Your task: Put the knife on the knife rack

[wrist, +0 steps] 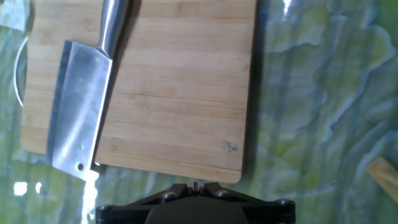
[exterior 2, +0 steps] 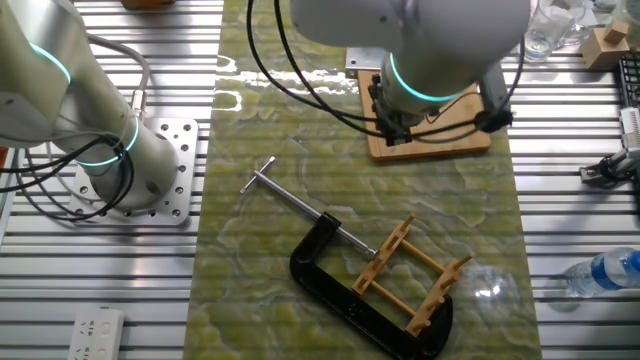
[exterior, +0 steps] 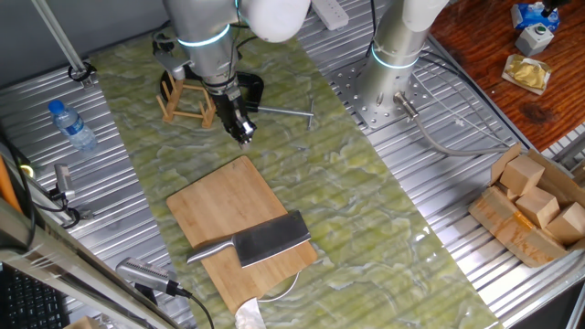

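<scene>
Broad grey steel cleaver, lower centre on bamboo board: likely heavy, rigid, slick; grasp slim handle. Gripper closed.

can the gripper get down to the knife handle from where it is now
Probably yes. The knife lies flat on the cutting board with its handle sticking out uncovered, and nothing stands between it and the gripper hovering above the mat.

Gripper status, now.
Gripper: empty, hanging over the mat; its jaws are shut. The knife lies untouched on the cutting board.
</scene>
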Robot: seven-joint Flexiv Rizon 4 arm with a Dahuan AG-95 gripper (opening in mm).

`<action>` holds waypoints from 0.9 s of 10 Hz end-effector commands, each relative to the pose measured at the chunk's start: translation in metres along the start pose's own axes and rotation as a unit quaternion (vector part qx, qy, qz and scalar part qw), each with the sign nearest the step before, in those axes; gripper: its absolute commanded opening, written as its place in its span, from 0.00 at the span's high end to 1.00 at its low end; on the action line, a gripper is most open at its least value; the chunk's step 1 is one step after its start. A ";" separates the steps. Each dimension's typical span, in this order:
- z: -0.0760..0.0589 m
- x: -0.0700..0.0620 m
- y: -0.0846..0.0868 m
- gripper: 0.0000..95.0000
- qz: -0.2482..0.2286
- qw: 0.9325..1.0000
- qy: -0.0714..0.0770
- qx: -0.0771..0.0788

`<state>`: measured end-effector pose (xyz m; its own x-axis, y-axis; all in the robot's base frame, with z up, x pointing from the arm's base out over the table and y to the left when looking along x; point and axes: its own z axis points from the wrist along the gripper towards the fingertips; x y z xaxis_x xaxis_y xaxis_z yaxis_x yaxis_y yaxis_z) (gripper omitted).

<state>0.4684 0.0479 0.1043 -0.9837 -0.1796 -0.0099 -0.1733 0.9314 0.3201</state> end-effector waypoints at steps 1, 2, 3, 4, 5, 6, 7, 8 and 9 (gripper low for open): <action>-0.001 0.000 0.001 1.00 0.023 1.000 -0.002 -0.018; 0.002 -0.003 0.007 1.00 0.036 0.999 -0.002 -0.020; 0.009 -0.008 0.021 1.00 0.045 0.999 -0.003 -0.024; 0.016 -0.012 0.032 1.00 0.050 0.998 -0.003 -0.027; 0.025 -0.016 0.045 0.80 0.056 0.998 -0.005 -0.028; 0.033 -0.019 0.056 0.80 0.062 0.998 -0.009 -0.028; 0.041 -0.021 0.067 0.80 0.070 0.997 -0.019 -0.029; 0.047 -0.024 0.077 0.80 0.079 0.996 -0.025 -0.031; 0.049 -0.027 0.082 0.80 0.086 0.996 -0.026 -0.031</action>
<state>0.4768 0.1453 0.0859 -1.0000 -0.0024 0.0012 -0.0018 0.9264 0.3766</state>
